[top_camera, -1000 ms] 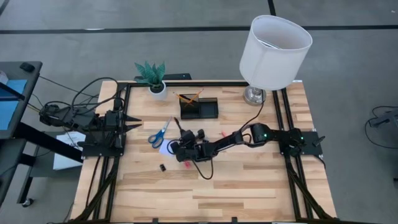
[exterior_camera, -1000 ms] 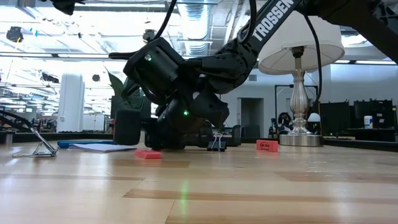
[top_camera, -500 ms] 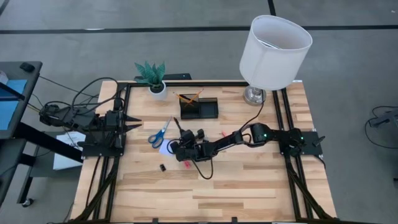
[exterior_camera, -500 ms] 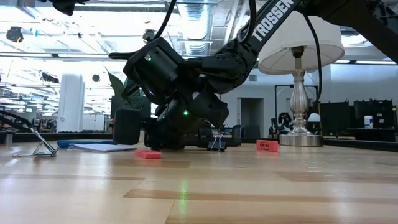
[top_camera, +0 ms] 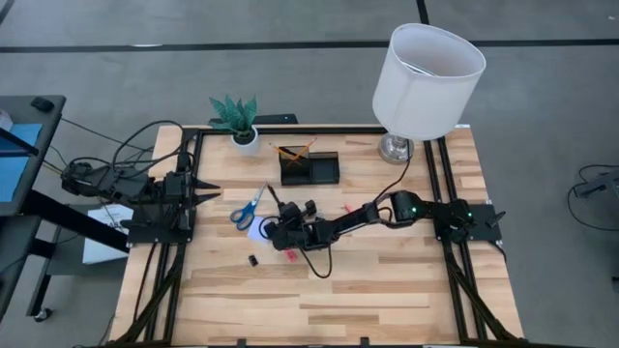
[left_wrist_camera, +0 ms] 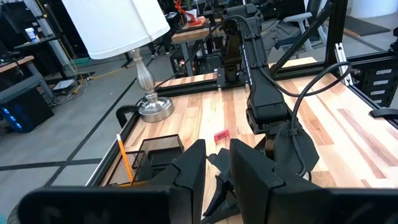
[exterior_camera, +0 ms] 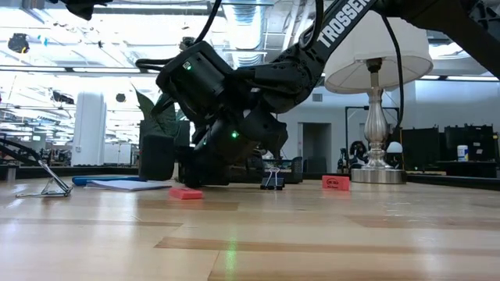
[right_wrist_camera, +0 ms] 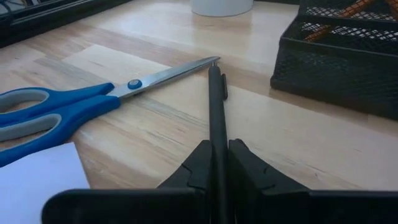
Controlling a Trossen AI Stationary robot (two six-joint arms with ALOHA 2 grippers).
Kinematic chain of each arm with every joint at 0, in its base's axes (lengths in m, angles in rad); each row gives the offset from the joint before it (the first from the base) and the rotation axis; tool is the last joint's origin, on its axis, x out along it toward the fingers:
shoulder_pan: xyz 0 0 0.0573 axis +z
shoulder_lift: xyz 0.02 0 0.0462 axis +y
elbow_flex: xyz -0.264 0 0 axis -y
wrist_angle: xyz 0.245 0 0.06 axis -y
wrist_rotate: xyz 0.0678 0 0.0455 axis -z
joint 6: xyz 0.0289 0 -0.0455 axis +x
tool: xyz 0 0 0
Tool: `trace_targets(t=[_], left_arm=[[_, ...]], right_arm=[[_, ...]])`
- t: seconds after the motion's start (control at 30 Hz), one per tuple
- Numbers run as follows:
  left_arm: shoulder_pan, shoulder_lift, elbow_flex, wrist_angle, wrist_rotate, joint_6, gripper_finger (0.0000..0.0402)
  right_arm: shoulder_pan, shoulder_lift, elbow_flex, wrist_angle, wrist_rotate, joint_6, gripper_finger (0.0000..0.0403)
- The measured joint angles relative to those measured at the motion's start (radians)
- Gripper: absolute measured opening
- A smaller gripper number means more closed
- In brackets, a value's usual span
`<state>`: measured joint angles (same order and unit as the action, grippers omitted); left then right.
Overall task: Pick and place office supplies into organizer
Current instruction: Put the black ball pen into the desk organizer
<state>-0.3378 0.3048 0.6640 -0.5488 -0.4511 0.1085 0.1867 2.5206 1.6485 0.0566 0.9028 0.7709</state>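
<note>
**Pen gripped and starting to lift off the table**

My right gripper (right_wrist_camera: 219, 163) has its two dark fingers pinched tight around the slim black plastic pen (right_wrist_camera: 216, 106), whose tip points out toward the blue-handled steel scissors (right_wrist_camera: 68, 106). Compared with a second ago, the wrist has tipped up slightly in the low view and the pen's far end now stands clear above the arm in the high view, so I judge the grasp has taken and the lift is beginning; the carry to the small black mesh desk organizer (top_camera: 309, 168) comes next.

The right arm reaches from its mount at the right edge across to the table's middle, bent low over the pale lavender square note pad (right_wrist_camera: 37, 174). The organizer sits just beyond, toward the far side, already holding orange pencils (top_camera: 290, 152).

The left gripper (top_camera: 205, 194) waits at the left edge, fingers close together, holding nothing.
</note>
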Motion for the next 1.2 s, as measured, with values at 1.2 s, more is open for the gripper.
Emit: trace_targets(t=[1.2], left_arm=[[0.0, 0.0, 0.0, 0.0, 0.0, 0.01, 0.0066]], right_arm=[[0.029, -0.075, -0.002, -0.005, 0.043, -0.106, 0.0026]])
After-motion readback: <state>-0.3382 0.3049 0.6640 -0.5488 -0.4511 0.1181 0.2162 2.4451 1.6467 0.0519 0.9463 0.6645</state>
